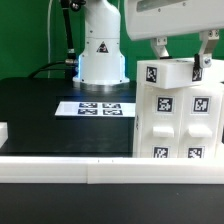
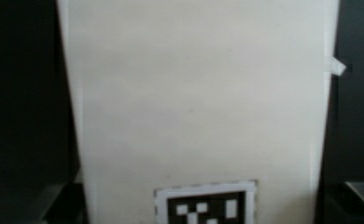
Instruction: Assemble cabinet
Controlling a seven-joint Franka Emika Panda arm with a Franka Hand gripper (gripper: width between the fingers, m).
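Start at your gripper (image 1: 178, 58): in the exterior view its two fingers (image 1: 159, 49) come down on either side of the top of the cabinet (image 1: 178, 112). They appear to be clamped on its upper edge, one finger behind the top's far side and the other toward the exterior view's right. The wrist view agrees. The cabinet (image 2: 193, 100) fills the picture as a broad white face, and the dark finger pads (image 2: 54, 203) show at both lower corners just outside its edges.

You'll find the cabinet at the exterior view's right, close to the front of the black table (image 1: 40, 115). It looks upright. Its faces carry black-and-white square marker tags (image 1: 153, 73), and one more tag (image 2: 207, 206) shows in the wrist view; none holds readable writing.

Behind it and to the exterior view's left, the marker board (image 1: 100, 107) lies flat on the table, apart from the cabinet. Beyond that stands the arm's white base (image 1: 100, 50), which bears a small triangular warning sticker (image 1: 101, 46) too small to read. A white rail (image 1: 70, 170) runs along the table's front edge, and a small white piece (image 1: 4, 131) sits at the left edge, cut off by the frame.
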